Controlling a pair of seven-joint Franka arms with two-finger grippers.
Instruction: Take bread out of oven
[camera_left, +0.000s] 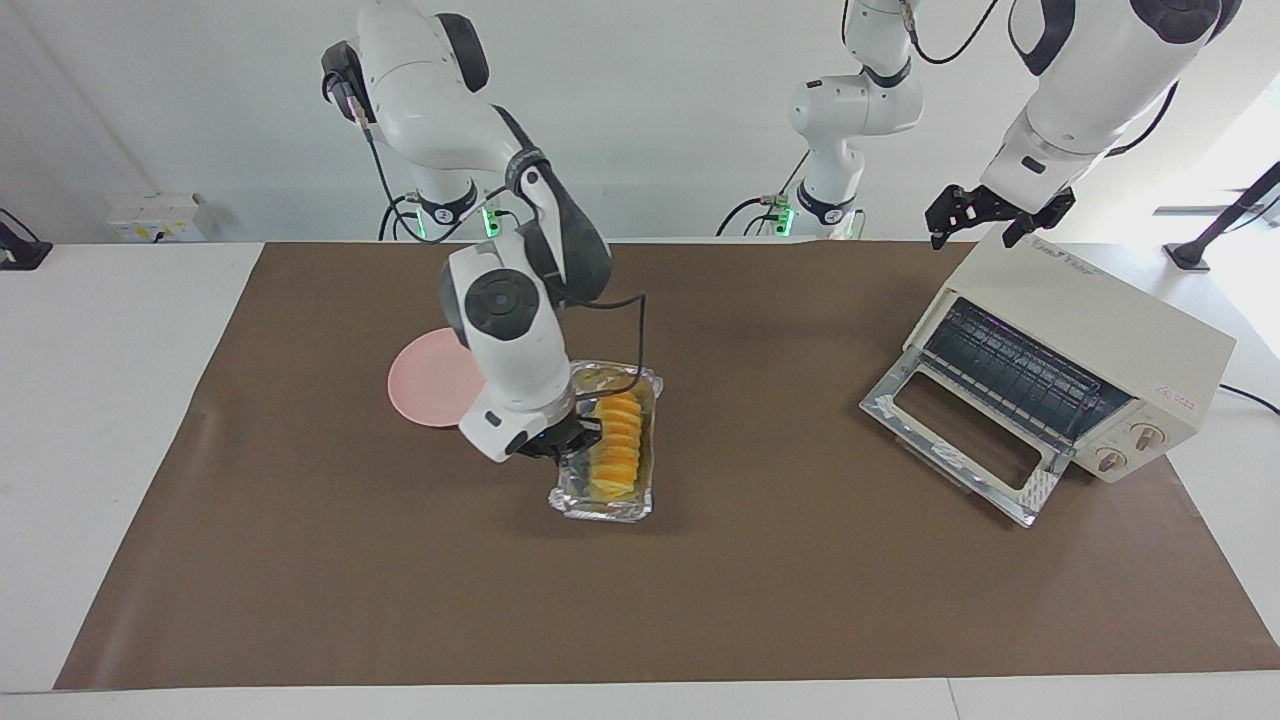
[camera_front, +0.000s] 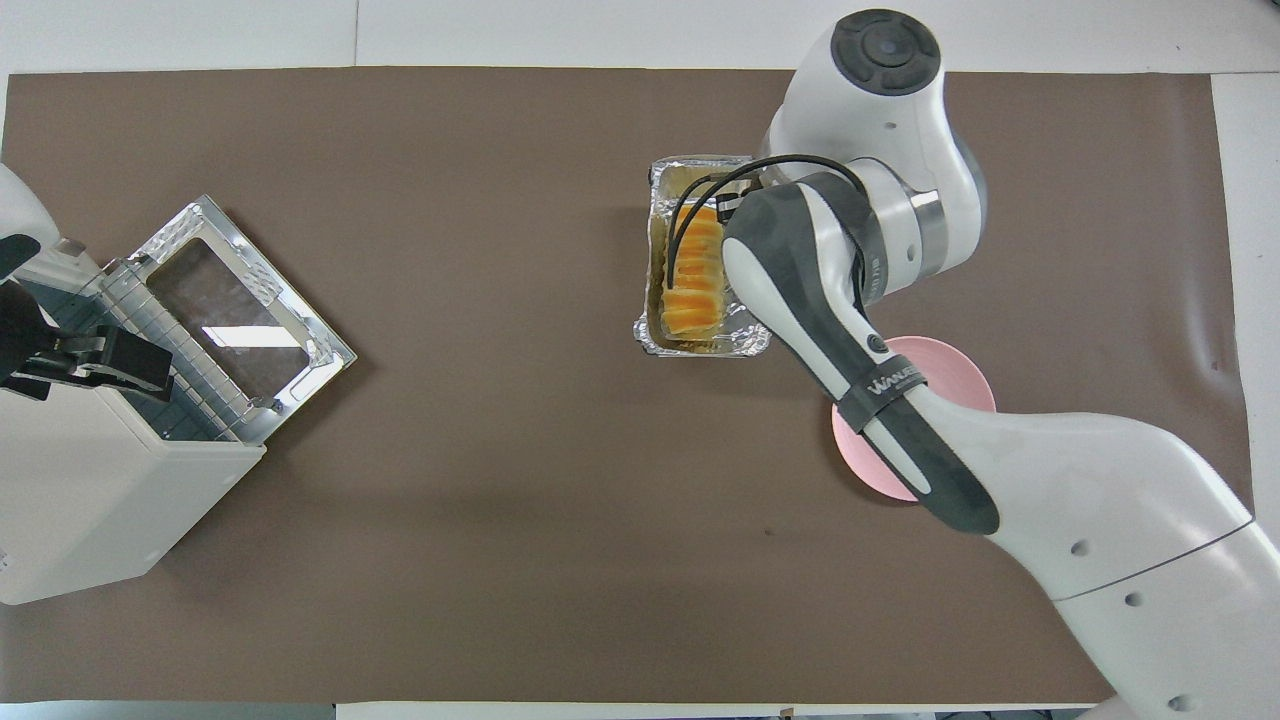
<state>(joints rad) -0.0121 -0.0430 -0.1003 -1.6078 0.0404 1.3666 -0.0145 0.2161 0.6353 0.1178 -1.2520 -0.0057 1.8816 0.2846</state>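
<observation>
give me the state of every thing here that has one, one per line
oven: door dropped open, rack bare
bread: out of the oven, lying in the foil tray
foil tray: raised off the mat, gripped at its rim
pink plate: empty, on the mat
right gripper: shut on the foil tray
left gripper: open, waiting over the oven

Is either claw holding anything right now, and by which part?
The right claw is shut on the foil tray, gripping its long rim, bread inside. The left claw, open over the oven, holds nothing.
</observation>
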